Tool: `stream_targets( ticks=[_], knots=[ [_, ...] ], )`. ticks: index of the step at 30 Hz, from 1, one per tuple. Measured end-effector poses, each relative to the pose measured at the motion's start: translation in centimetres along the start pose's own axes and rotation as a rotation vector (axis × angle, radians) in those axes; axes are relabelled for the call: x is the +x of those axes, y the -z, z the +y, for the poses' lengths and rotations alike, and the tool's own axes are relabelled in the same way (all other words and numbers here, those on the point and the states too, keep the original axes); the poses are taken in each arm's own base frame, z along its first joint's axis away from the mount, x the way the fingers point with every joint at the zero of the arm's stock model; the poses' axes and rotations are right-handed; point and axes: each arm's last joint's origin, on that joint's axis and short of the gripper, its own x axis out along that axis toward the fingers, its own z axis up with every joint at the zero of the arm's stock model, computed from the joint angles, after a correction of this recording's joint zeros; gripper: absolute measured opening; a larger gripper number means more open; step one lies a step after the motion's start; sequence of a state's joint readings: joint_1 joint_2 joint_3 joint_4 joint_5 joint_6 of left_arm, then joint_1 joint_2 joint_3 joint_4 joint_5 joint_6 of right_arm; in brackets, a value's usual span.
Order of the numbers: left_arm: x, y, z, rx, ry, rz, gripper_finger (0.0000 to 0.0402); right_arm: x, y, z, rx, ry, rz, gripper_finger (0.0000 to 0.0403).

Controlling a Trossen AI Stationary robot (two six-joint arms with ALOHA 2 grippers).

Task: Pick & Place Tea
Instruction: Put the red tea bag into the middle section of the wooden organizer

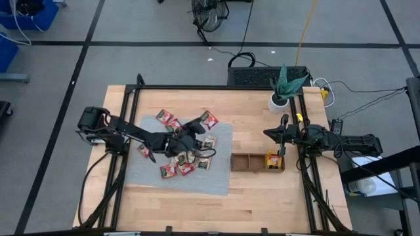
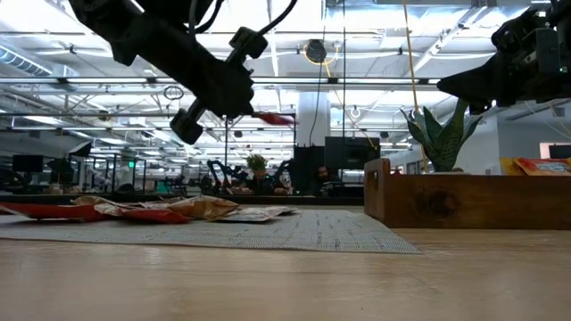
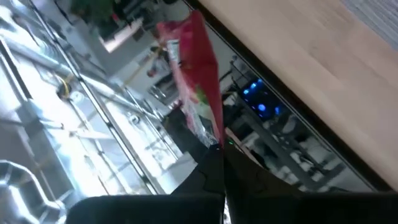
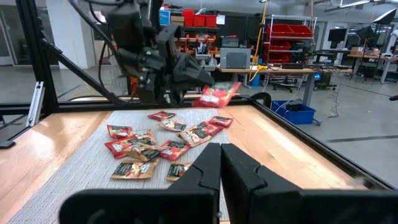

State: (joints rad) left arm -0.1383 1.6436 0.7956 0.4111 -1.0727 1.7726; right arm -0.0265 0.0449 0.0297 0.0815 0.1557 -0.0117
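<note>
My left gripper (image 1: 197, 124) is above the grey mat (image 1: 216, 180), shut on one red, white and green tea sachet (image 4: 216, 95). The sachet is lifted clear, as the low view (image 2: 273, 117) shows. Several more sachets (image 1: 180, 160) lie in a loose heap on the mat. Yellow-orange sachets (image 1: 272, 159) sit in the right compartment of the brown wooden tray (image 1: 246, 162). My right gripper (image 1: 269, 133) is shut and empty, in the air just beyond the tray's far right end, pointing toward the mat. My left gripper pinches the sachet by one edge (image 3: 211, 138) between its two fingers. The fingers come nearly level from the table's left. The sachet sticks out beyond the fingertips toward the tray, about level and clear of the mat.
A white pot with a green plant (image 1: 281, 97) stands at the table's far right corner, behind the right gripper. The tray's left and middle compartments (image 1: 241, 162) show bare wood. Black frame rails (image 1: 305, 164) run along the table's left and right sides.
</note>
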Motion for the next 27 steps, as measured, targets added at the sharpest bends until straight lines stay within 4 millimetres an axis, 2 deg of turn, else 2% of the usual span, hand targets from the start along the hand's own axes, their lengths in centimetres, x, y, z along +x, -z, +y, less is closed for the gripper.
stream_targets(
  ticks=[4, 9, 12, 15, 19, 24, 27],
  knots=[
    [0.0, -0.1, 0.2, -0.003, -0.021, -0.055, 0.0001, 0.0, -0.1, 0.0, 0.001, 0.001, -0.008, 0.0000],
    [-0.1, -0.6, 0.6, -0.258, -0.052, -0.265, 0.0000, 0.0, -0.3, 0.0, 0.006, 0.000, -0.028, 0.0000],
    [0.3, -0.7, 0.7, -0.334, -0.057, -0.398, 0.0000, 0.0, -0.4, 0.0, 0.019, 0.000, -0.045, 0.0000],
    [1.4, -0.4, 1.0, -0.359, -0.039, -0.399, 0.0000, -0.1, -1.0, 0.0, 0.038, -0.001, -0.104, 0.0000],
    [2.2, -0.1, 1.2, -0.279, -0.002, -0.376, 0.0000, -0.2, -1.8, -0.1, 0.131, -0.007, -0.190, 0.0000],
    [2.9, -0.7, 1.1, -0.156, -0.002, -0.289, 0.0000, -0.2, -2.0, -0.1, 0.128, -0.004, -0.203, 0.0000],
    [3.5, -1.3, 0.8, -0.080, 0.011, -0.246, 0.0000, -0.1, -2.0, -0.4, 0.133, 0.101, -0.208, 0.0000]
  ],
)
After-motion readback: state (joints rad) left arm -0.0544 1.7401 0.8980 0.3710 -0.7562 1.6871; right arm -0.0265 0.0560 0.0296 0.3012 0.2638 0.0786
